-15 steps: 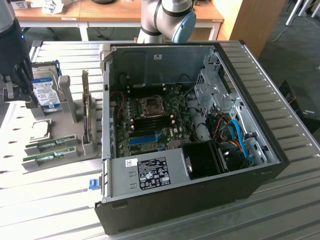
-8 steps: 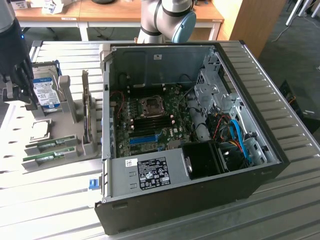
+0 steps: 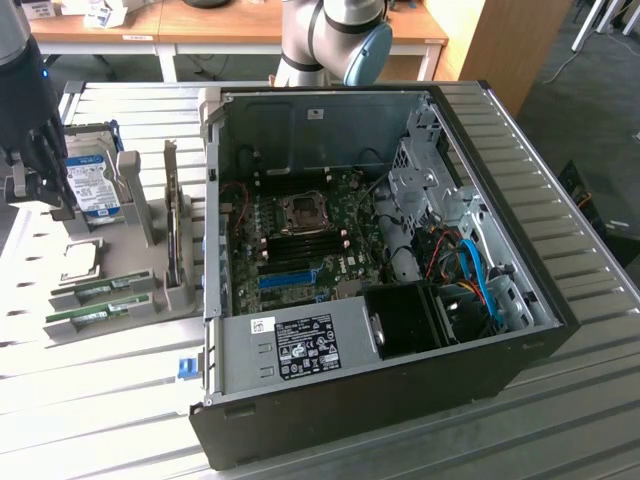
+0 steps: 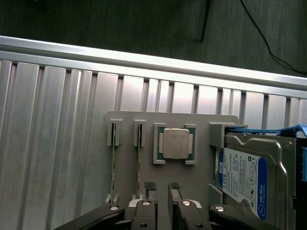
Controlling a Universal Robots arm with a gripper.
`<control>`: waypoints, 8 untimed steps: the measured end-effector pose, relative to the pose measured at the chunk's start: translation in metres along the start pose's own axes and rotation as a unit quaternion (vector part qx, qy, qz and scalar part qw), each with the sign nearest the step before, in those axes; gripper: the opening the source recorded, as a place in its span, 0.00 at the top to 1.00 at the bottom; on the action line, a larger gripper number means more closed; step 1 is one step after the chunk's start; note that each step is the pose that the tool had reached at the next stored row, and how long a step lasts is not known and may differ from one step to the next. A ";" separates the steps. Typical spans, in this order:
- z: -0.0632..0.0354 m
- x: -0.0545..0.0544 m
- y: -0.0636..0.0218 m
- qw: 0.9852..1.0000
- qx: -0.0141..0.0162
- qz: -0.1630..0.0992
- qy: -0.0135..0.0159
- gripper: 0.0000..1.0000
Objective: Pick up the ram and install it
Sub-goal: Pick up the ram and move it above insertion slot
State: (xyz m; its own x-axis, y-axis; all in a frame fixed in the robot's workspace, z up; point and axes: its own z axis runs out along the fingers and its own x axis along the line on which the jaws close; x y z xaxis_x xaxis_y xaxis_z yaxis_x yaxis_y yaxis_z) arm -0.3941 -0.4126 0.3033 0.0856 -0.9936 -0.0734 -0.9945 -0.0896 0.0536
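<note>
Quick status from my end. My claw [image 4: 161, 188] hangs over the grey parts holder [image 4: 127, 165]. The holder sits on the ribbed metal table [image 4: 57, 120], at the exterior view's left of the open PC case [image 3: 240, 360]. My fingers [image 4: 150, 189] are parted a bit, not wide, and I've got hold of nothing. Through the gap between them I just see bare holder, and I'm not touching anything as far as I can tell.

The ram [image 4: 139, 160] is parked in the holder, standing on its long edge in a narrow slot right beside the CPU [image 4: 175, 143]. The twin stick [image 4: 113, 160] runs parallel to it in the next slot, on the side away from the CPU. In the exterior view the ram [image 3: 100, 290] and the twin [image 3: 95, 316] show up as two green strips at the near end of the holder. Of the two, the ram is the one closer to my fingers.

On the other side of the CPU there's a hard drive [image 4: 244, 177] with a blue and white label, propped in its bracket. An expansion card [image 3: 175, 230] stands upright along the holder's edge nearest the case.

Inside the case the motherboard [image 3: 350, 200] lies flat, with a blue slot [image 3: 285, 278] on it.
</note>
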 end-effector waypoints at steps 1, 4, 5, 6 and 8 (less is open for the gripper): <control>0.0000 0.000 0.0000 1.000 0.000 0.000 0.000 0.76; 0.0001 0.000 0.0000 1.000 0.000 0.000 0.000 0.76; 0.0001 0.000 0.0000 1.000 0.000 0.000 0.000 0.75; 0.0001 0.000 0.0000 1.000 0.000 0.000 0.000 0.75; 0.0000 0.000 0.0000 1.000 0.000 0.000 0.000 0.69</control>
State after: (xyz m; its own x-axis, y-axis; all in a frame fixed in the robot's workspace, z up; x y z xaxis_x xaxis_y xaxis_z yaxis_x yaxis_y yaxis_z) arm -0.3941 -0.4127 0.3033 0.0855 -0.9936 -0.0735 -0.9945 -0.0896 0.0536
